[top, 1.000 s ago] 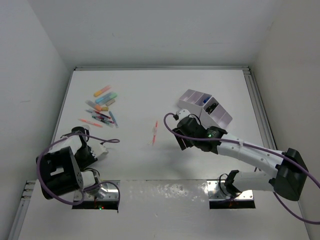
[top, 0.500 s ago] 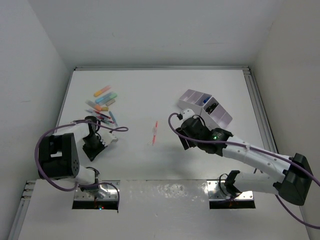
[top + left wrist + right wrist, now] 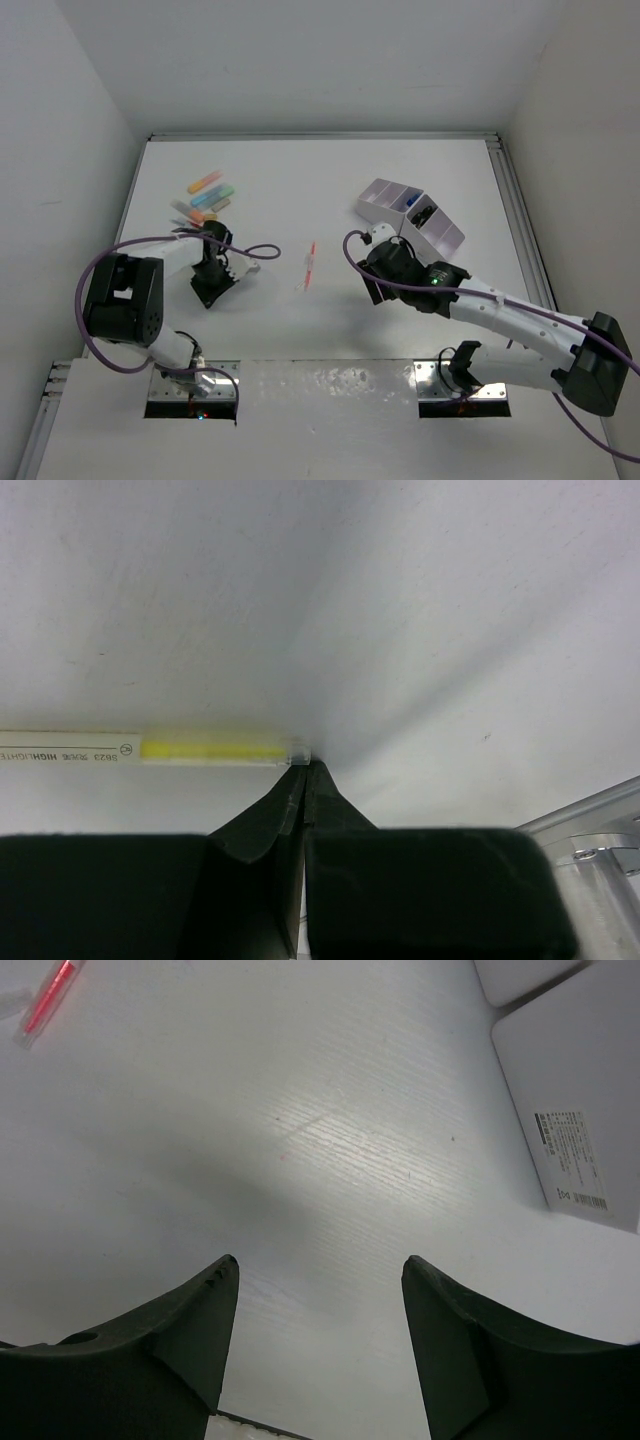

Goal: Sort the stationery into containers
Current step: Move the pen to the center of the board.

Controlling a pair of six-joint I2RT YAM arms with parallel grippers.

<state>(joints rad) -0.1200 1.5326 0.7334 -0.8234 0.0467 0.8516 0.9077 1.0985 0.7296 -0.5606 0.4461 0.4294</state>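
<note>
left tool (image 3: pixel 212 285) shifting toward the marker pile, jaws now closed; right tool (image 3: pixel 385 265) standing wide.

compared with a second ago, the left arm is swinging off the near-left corner of the desk (image 3: pixel 300 170) and is now lying just on the near side of the highlighter markers (image 3: pixel 208 200), covering the pile's near edge. its fingers (image 3: pixel 290 810) are pressing together, and the clear end of a yellow highlighter (image 3: pixel 200 750) is lying right at their tips; whether it is pinched cannot be told. the right tool (image 3: pixel 315 1270) is sitting almost where it was, jaws spread wide over bare desk with nothing between them, between the red pen (image 3: pixel 309 264) and the organiser (image 3: pixel 410 215). pen and organiser are lying where they were.
</note>
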